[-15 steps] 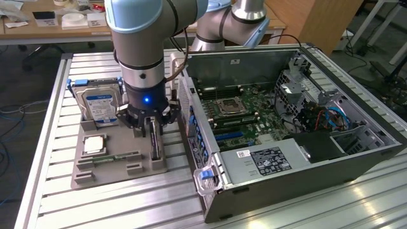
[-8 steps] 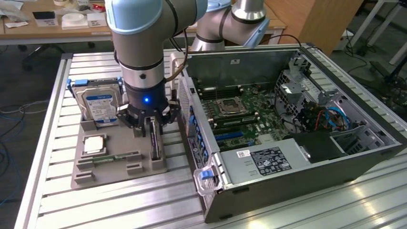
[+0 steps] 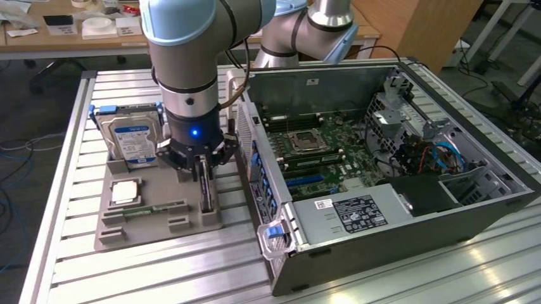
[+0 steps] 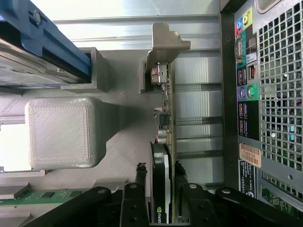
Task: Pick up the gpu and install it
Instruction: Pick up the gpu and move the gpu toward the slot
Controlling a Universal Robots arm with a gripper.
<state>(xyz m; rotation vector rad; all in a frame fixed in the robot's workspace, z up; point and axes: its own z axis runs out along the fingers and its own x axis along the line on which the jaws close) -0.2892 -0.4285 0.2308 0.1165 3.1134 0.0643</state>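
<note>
Slatted metal table [image 3: 127, 278] nearest me; on it a grey holder tray [image 3: 194, 223]; narrow green memory strip [image 3: 156, 209] lying in the tray's near slots; processor chip [image 3: 125, 190] flat just behind the strip. The gpu [image 3: 206, 193] stands on edge in a slot at the tray's side toward the exterior view's right, close beside the computer case [image 3: 473, 221]. From the wrist the gpu [image 4: 165, 142] is edge-on, black cooler on one face, silver bracket at its far end, seated in the tray. Gripper [image 3: 201, 170] down over the card; gripper [image 4: 160, 165] open, fingers [image 4: 134, 203] either side of the card, one near the bare board face, a thin gap showing on the cooler side; not clamped. Farther back, hard drive [image 3: 135, 140] with blue label upright in the tray. Case lies open; power supply [image 3: 355, 214] near, motherboard [image 3: 317, 149] beyond. Cluttered desk [image 3: 50, 39] behind.
</note>
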